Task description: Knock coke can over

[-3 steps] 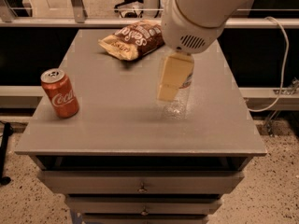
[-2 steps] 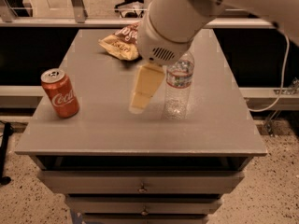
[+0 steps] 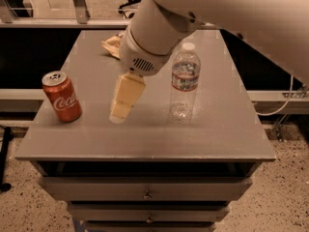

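The coke can is red with white script and a silver top. It stands upright near the left edge of the grey table. My gripper hangs from the big white arm well above the table, to the right of the can with a gap between them. It looks cream-coloured and points down and a little left.
A clear plastic water bottle stands upright right of the gripper. A brown chip bag lies at the back, mostly hidden by the arm. Drawers sit under the table's front edge.
The arm and gripper have swung left, from in front of the water bottle toward the coke can. The bottle is now uncovered. The can has not moved.
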{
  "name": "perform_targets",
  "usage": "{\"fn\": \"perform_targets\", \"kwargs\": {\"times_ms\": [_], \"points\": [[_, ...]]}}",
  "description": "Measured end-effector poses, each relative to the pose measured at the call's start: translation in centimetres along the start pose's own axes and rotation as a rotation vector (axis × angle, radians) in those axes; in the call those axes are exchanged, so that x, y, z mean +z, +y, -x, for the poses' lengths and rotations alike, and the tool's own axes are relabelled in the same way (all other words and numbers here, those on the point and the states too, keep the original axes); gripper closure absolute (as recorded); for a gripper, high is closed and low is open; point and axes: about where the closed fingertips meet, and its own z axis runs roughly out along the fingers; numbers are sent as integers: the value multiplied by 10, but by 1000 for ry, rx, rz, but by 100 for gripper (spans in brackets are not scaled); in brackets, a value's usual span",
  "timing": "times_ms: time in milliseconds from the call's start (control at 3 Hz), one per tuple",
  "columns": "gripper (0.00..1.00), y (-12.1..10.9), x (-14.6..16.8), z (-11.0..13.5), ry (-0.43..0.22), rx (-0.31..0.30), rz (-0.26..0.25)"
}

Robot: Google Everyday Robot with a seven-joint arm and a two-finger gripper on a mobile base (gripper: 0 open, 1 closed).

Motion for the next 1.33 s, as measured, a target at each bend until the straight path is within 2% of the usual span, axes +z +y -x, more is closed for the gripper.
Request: {"fn": "perform_targets", "kwargs": {"times_ms": [667,1333], "points": [[0,-11,80,42,-127,-24,61],[0,-23,121,83,-185,3,85]]}}
